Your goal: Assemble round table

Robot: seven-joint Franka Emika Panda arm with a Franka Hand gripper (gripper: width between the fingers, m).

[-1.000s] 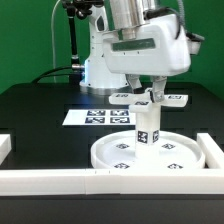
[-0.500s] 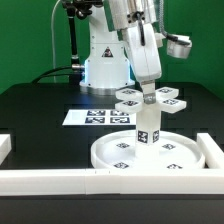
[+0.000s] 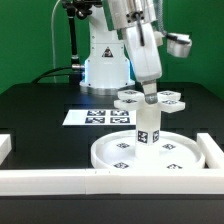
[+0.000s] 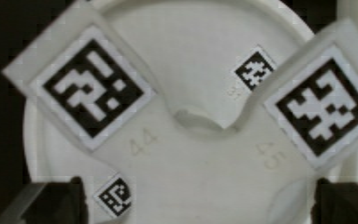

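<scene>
Cross-shaped piece (image 3: pixel 150 98) sits on top of the cylinder leg (image 3: pixel 146 127), which stands upright at the centre of the round tabletop disc (image 3: pixel 155 154); gripper (image 3: pixel 149 94) is down on the cross.

All three parts are white plastic with black-and-white square tags: several on the disc face, one on each visible side of the leg, one on each visible cross arm. Wrist view shows the cross arms' tags close up over the disc (image 4: pixel 211 150); dark fingertips show in the bottom corners there. The claw is spread, not pinching the cross, though its tips are lost against the white piece in the exterior view. The disc is near the front white border bar (image 3: pixel 60 180), its edge just beside the side bar (image 3: pixel 214 150) on the exterior view's right. The marker board (image 3: pixel 92 117) lies flat on the black table (image 3: pixel 40 110) behind the disc, apart from it. Robot base (image 3: pixel 105 60) stands at the rear.
</scene>
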